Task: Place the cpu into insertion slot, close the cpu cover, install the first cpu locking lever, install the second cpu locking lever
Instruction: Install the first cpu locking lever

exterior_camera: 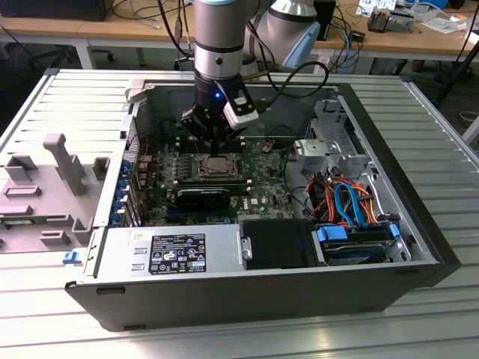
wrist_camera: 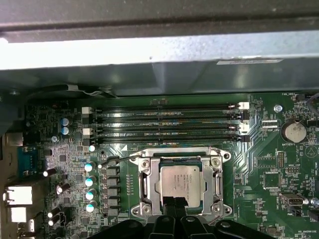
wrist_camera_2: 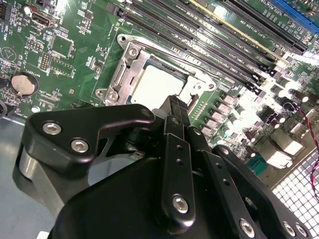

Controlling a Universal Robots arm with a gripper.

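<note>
– Silver-grey on top, small, flat and square: where is the cpu [wrist_camera: 179, 181]?
– Seated near the middle of the green motherboard [wrist_camera: 269, 169], just beside the four long black memory slots [wrist_camera: 164, 122]. In both wrist views its metal top shows through the window of the cpu cover [wrist_camera: 148, 185], the thin square silver metal frame, which lies flat around it.
– And the black end effector [wrist_camera: 173, 201]?
– Its fingertips are pressed together with nothing between them. In the first wrist view they hang over the side of the cpu cover away from the memory slots. In the second wrist view the tip overlaps the edge of the cpu. Whether it touches the metal, I cannot tell.
– Any lever?
– A thin bright wire rod [wrist_camera: 124, 157] runs by the cover's side toward the memory slots. Latched or not, I cannot tell.
– What carries it all?
– In the exterior view the open dark grey computer case [exterior_camera: 224, 295] lies on its side in the middle of the slatted aluminium bench [exterior_camera: 75, 97], with the arm [exterior_camera: 217, 37] reaching into it near the far wall. A grey plastic fixture [exterior_camera: 63, 161] rests near the bench edge on the exterior view's left.
</note>
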